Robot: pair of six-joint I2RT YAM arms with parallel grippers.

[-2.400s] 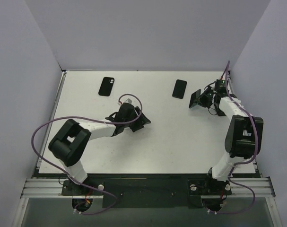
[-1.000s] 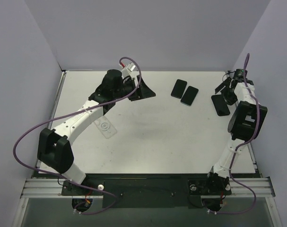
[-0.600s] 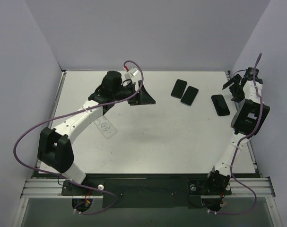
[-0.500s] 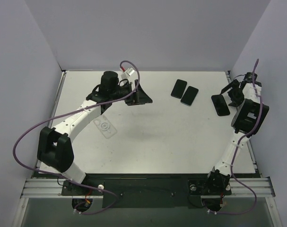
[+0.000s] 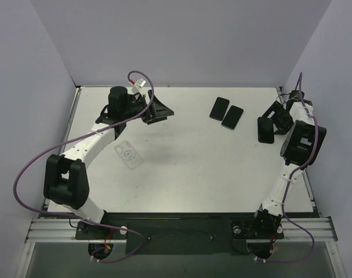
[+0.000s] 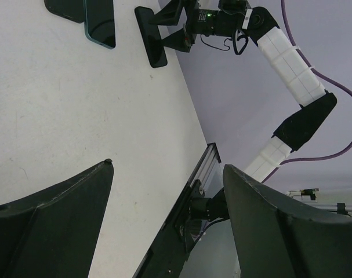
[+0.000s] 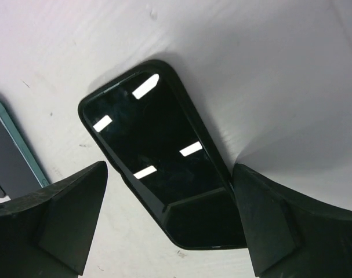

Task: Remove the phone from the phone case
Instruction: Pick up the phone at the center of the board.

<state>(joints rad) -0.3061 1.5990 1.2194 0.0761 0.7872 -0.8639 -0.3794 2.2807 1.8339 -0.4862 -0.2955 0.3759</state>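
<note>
Apparently touching nothing, right hand gapes wide over phone.

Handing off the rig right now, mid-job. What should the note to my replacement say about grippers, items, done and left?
Left gripper: open, empty, raised at far left.
Right gripper: open, fingers either side of the glossy black phone at far right, not clamped.
Clear plastic case: flat and empty beside the left arm.
Teal-edged dark phone and plain dark phone: side by side, far centre.
Done: clear case looks emptied.
Left: black phone shows a dark rim, possibly a case; check, then free it.
</note>
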